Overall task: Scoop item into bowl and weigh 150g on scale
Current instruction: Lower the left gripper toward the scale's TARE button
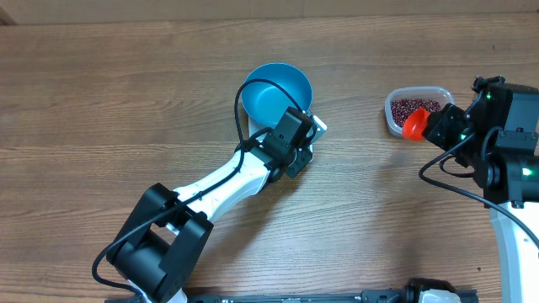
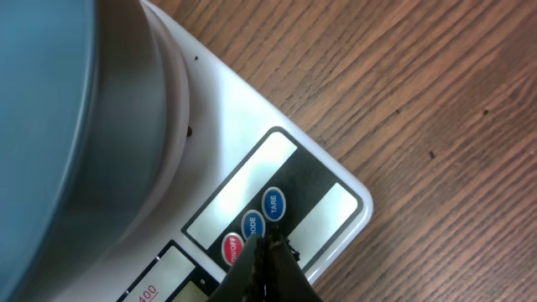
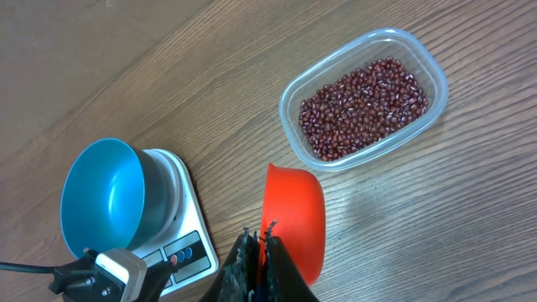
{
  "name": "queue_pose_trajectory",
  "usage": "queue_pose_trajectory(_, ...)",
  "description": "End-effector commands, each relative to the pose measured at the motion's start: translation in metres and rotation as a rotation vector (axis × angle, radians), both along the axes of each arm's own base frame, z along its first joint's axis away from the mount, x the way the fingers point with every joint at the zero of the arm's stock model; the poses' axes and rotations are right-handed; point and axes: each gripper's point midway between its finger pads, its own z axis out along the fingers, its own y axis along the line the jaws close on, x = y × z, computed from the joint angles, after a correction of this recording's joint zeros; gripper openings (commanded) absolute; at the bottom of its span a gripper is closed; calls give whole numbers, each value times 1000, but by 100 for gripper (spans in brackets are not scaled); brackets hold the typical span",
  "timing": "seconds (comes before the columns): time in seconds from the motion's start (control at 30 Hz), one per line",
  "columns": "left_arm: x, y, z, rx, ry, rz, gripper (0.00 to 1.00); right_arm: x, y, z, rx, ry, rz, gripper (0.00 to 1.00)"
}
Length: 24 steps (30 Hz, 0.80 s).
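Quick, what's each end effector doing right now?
Left end effector: closed, holding nothing, over the scale buttons.
Right end effector: closed on the orange scoop.

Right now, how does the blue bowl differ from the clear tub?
The blue bowl is round and opaque; the clear tub is rounded-rectangular and see-through. The bowl is empty; the tub holds the beans. The bowl sits on the scale, the tub on the table. Both are open-topped.

Lettering on the scale's button panel
The scale carries a TARE button, a MODE button, a red ON/OFF button, and red digits reading "400".
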Motion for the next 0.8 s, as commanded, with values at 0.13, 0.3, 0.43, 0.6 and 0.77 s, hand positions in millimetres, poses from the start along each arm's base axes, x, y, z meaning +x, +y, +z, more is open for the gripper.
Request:
queue_pose_trajectory(0.13, 1, 10, 1, 24, -23, 8, 4, 4, -1, 13, -3, -35, 2, 4)
queue_pose_trajectory(0.3, 3, 12, 1, 35, -31, 17, 4, 5, -1, 13, -3, -37, 2, 4)
queue_pose_trajectory(0.43, 2, 13, -8, 53, -16, 11, 4, 5, -1, 13, -4, -37, 2, 4)
queue_pose_trajectory(0.6, -1, 15, -30, 83, 21, 11, 4, 6, -1, 13, -3, -39, 2, 4)
queue_pose_trajectory(0.77, 2, 13, -28, 70, 6, 11, 4, 7, -1, 11, -3, -32, 2, 4)
